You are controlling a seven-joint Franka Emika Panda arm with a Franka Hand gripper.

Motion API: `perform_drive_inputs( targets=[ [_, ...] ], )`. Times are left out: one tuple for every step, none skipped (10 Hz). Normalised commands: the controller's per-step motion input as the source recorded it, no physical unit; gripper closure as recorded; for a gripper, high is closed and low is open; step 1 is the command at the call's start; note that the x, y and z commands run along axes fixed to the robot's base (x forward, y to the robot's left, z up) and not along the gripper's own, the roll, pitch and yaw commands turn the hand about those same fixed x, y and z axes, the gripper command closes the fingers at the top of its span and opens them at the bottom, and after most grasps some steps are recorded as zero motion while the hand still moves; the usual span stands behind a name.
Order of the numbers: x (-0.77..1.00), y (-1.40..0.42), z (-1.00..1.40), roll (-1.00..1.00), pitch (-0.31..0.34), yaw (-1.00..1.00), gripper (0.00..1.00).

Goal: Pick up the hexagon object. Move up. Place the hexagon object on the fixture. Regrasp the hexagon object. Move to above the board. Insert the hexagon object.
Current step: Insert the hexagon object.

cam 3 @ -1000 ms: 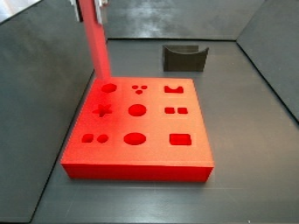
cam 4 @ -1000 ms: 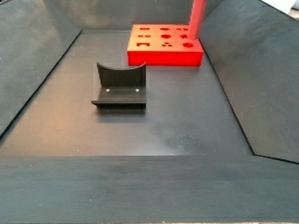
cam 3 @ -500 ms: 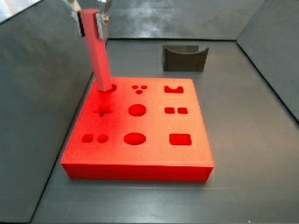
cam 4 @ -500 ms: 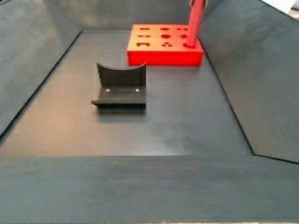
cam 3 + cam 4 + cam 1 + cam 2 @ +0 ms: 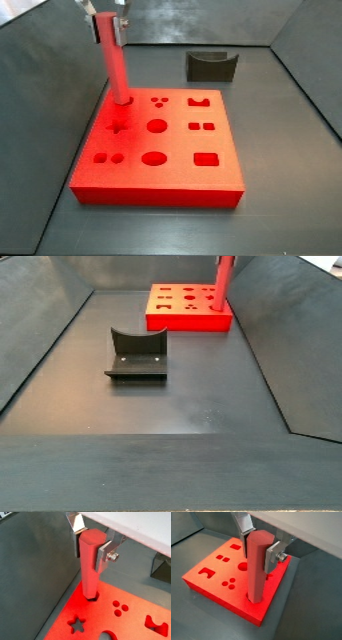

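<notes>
Salmon-pink and faceted, the hexagon object stands upright in a wrist view, its lower end at a dark cut-out in the board. The gripper is clamped on the rod's upper part; a silver finger lies flat against one facet, another plate shows on the opposite side. The jaws stand only as far apart as the rod is thick.

In a wrist view from another angle, the hexagon object reaches down to a corner region of the board, and the gripper holds it near the top. How deep the tip sits cannot be told here.

In a side view the gripper is at 11 o'clock of the board, the hexagon object hanging straight down to a hole near the board's far-left corner. The fixture stands well apart, at about 1 o'clock beyond the board, with nothing in it.

In a side view from the opposite end, the fixture is near the middle of the floor, the board at 12 o'clock, the hexagon object upright at its right edge; only the gripper's fingertips show at the top edge.

The step in hand looks like insertion. Doing it well means keeping the rod vertical, its facets matched to the hole, and pressing straight down without side load before letting go.
</notes>
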Motion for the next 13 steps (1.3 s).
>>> perform_drive_inputs(
  targets=[
    [0.21, -0.05, -0.07, 0.00, -0.007, 0.00, 1.00],
    [0.19, 0.00, -0.11, 0.00, -0.007, 0.00, 1.00],
    [0.17, 0.00, -0.15, 0.00, 0.000, 0.00, 1.00],
    [0.16, 0.00, -0.23, 0.00, 0.000, 0.00, 1.00],
    [0.07, 0.00, -0.45, 0.05, 0.000, 0.00, 1.00],
    [0.04, -0.03, -0.68, 0.17, 0.000, 0.00, 1.00],
    [0.07, -0.11, -0.67, 0.21, 0.000, -0.04, 1.00],
    [0.12, -0.18, -0.55, 0.21, 0.000, -0.10, 1.00],
    [0.11, -0.11, -0.27, 0.11, 0.000, -0.05, 1.00],
    [0.00, -0.11, -0.22, 0.11, -0.086, 0.00, 1.00],
    [0.00, -0.02, -0.23, 0.02, -0.067, 0.00, 1.00],
    [0.00, 0.00, -0.15, -0.01, -0.054, -0.07, 1.00],
    [0.00, 0.00, 0.00, -0.01, 0.000, 0.00, 1.00]
  ],
)
